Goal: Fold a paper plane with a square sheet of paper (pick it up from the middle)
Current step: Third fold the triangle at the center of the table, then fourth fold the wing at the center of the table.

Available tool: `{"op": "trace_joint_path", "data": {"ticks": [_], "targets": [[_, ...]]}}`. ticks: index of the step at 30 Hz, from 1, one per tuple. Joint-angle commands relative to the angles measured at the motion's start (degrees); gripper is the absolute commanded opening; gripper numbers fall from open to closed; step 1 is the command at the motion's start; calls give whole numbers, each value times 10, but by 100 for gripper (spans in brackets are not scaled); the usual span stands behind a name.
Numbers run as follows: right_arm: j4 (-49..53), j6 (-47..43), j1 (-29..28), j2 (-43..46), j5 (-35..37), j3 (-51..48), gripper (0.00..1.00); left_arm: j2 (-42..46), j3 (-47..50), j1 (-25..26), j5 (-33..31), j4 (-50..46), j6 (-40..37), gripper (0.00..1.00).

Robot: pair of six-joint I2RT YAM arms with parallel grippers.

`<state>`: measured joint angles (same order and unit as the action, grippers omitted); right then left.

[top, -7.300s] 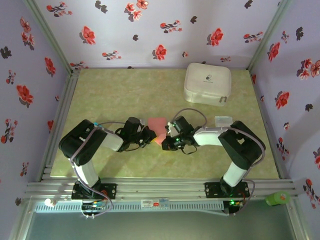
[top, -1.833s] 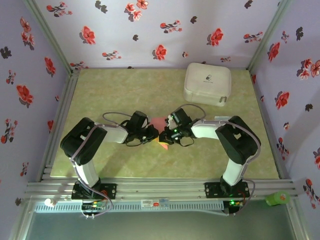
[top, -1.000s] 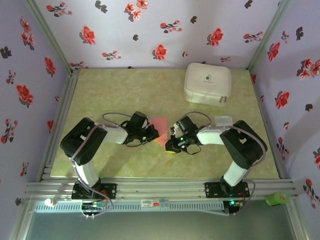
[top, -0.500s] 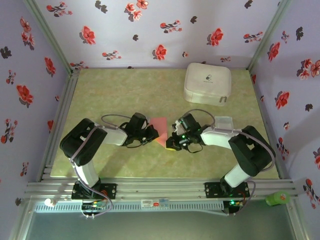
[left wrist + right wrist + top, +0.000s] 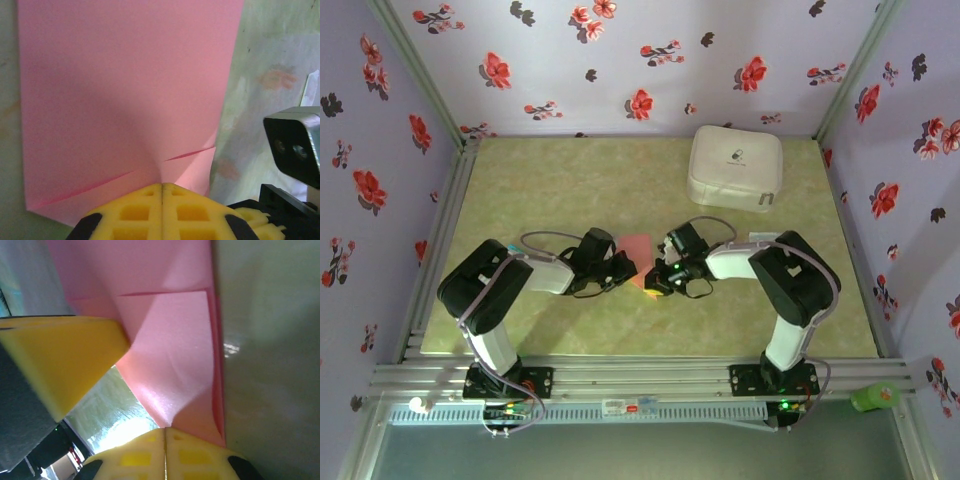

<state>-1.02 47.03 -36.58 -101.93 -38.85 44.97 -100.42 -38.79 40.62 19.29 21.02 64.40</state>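
The salmon-red sheet of paper [image 5: 636, 247] lies part-folded at the middle of the table, between the two grippers. In the left wrist view the paper [image 5: 125, 90] spreads flat with two slanting creases near its close edge, and my left gripper [image 5: 162, 187] is shut with the paper pinched at its tips. In the right wrist view a folded corner flap of the paper [image 5: 170, 350] lifts off the table into my shut right gripper [image 5: 165, 429]. From above, the left gripper [image 5: 626, 269] and right gripper [image 5: 656, 281] meet at the sheet's near edge.
A white rounded-square case [image 5: 735, 167] stands at the back right. A small clear plastic piece [image 5: 766, 240] lies by the right arm's forearm. Purple flowered walls close in the green table [image 5: 540, 190]. A green object [image 5: 875, 397] sits off the table's front right.
The right gripper shifted only a little at the sheet's near corner. The left gripper stayed at the paper's near edge.
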Motion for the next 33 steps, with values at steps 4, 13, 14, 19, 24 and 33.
{"op": "trace_joint_path", "data": {"ticks": [4, 13, 14, 19, 24, 33], "targets": [[-16, 5, 14, -10, 27, -45, 5, 5, -3, 3, -27, -69, -17, 5], [-15, 4, 17, -10, 19, -49, 4, 53, -68, 6, -32, -138, -57, 13], [-15, 4, 17, -11, 21, -47, 4, 56, -66, 11, -41, -145, -45, 10], [-10, 3, 19, -10, 22, -41, 4, 56, -36, 33, -59, -101, 5, 2], [-10, 3, 20, -13, 21, -42, 4, 22, -28, 39, -27, -31, 23, 1], [-21, 7, 22, -12, 18, -52, 4, -1, -10, 41, -29, -41, 26, 3]]}}
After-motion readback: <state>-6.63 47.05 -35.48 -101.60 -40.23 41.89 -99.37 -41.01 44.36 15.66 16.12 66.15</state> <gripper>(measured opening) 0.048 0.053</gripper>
